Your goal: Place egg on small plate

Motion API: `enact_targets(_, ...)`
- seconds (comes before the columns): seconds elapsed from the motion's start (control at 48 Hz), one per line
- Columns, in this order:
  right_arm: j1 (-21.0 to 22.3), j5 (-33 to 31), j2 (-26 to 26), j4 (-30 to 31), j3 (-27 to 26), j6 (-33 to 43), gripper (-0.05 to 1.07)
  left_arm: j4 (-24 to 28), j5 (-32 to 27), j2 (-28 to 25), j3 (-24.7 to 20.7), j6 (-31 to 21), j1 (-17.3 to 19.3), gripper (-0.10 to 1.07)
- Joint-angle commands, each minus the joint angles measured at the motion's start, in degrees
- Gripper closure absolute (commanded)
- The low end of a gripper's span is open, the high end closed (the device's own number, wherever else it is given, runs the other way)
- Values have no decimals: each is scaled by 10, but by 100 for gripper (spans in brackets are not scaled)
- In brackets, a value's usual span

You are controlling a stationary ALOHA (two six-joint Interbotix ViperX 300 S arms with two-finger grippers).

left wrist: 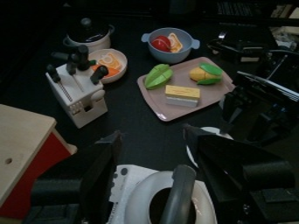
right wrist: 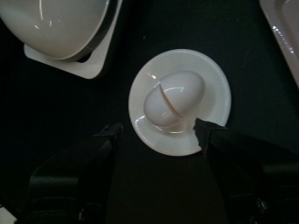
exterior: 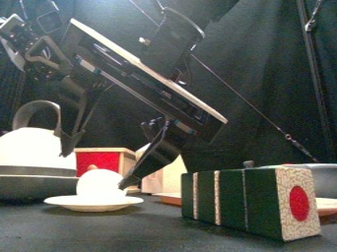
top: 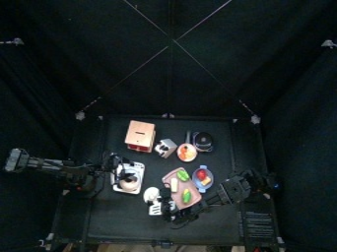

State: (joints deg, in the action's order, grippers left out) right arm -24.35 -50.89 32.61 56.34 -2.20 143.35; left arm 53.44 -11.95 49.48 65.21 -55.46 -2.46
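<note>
White egg (right wrist: 176,96) on plate (right wrist: 216,74), kettle (right wrist: 59,26) beside.

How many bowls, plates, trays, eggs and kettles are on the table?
Bowls: 2
Small plate: 1
Tray: 1
Egg: 1
Kettle: 1
Total: 6

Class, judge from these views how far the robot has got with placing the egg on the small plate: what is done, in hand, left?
Done: the egg already lies on the small plate, as the front view confirms. In hand: nothing; the right gripper hangs over the plate's rim, fingers spread, not gripping the egg. The left gripper waits open above the kettle. Left: probably only drawing the right arm away.
</note>
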Motion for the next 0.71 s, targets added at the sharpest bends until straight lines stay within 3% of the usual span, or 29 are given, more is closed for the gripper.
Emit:
enact_targets(0.0,2,-4,-27,1,0,-1,6,0,2,-1,-11,1,0,5)
enact_targets(0.479,2,-17,-68,21,29,-16,6,0,2,0,-10,1,0,5)
enact_targets(0.688,2,-20,-117,59,91,-11,6,0,6,0,-10,1,-2,5)
